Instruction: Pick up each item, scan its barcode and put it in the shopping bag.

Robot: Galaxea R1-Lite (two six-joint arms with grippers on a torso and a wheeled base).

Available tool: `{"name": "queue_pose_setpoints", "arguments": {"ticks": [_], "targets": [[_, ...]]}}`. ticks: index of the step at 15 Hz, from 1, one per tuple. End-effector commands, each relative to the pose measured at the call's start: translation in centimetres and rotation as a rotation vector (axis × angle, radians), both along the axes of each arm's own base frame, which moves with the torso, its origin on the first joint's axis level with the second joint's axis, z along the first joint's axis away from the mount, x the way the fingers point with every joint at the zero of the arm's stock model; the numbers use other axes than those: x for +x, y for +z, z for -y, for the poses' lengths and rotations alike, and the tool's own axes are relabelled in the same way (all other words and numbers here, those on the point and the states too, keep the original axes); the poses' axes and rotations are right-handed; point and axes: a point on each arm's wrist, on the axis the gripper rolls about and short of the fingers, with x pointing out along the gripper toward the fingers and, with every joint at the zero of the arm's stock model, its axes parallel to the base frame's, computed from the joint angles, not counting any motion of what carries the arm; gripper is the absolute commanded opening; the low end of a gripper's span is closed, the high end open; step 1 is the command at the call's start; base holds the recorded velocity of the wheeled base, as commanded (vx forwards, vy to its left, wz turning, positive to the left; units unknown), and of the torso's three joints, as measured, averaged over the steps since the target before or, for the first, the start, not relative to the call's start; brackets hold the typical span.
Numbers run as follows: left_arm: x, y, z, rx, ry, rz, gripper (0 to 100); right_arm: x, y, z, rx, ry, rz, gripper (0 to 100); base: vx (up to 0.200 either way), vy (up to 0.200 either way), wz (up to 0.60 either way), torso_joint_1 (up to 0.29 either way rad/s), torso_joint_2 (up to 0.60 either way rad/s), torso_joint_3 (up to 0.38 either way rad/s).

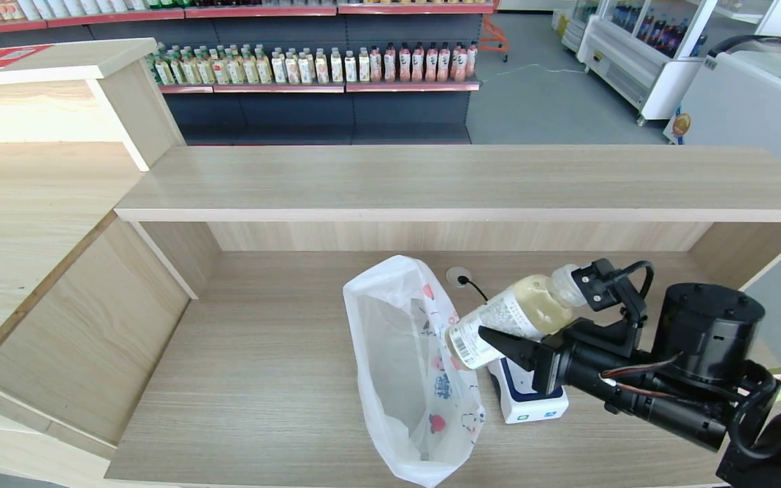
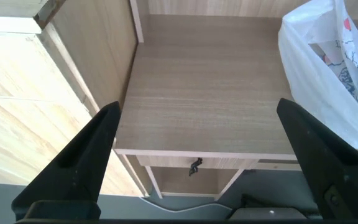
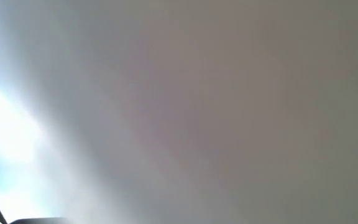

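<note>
Right end effector: pinching the bottle and holding it tilted.
Bottle: hanging above the scanner, its base pointing at the shopping bag.
Shopping bag: standing open on the desk, just beside the scanner.
Left end effector: hovering with fingers spread wide by the desk's near edge.

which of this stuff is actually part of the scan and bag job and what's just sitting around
Part of the job:
bottle, held in the right gripper
scanner
shopping bag, beside the scanner

Just there:
shelf drinks behind the counter
freezers
cable port in the counter top
</note>
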Motion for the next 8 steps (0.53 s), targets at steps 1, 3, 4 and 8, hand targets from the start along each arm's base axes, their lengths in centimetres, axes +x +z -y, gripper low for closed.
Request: {"name": "queue_pose_setpoints", "arguments": {"ticks": [1,3,4,8], "targets": [[0.0,0.0,0.0,0.0,0.001,0.0,100,0.1,-1.1,-0.1,-0.024,-0.021,-0.031,0,0.0,0.0,0.0,0.0,0.0,0.0],[0.0,0.0,0.0,0.0,0.001,0.0,100,0.7,-2.6,-0.2,-0.061,-0.083,-0.07,0,0.0,0.0,0.0,0.0,0.0,0.0],[0.0,0.0,0.0,0.0,0.001,0.0,100,0.9,-3.0,-0.3,-0.071,-0.095,-0.082,0,0.0,0.0,0.0,0.0,0.0,0.0],[0.0,0.0,0.0,0.0,0.001,0.0,100,2.3,-6.5,-1.2,-0.107,-0.089,-0.123,0,0.0,0.0,0.0,0.0,0.0,0.0]]}}
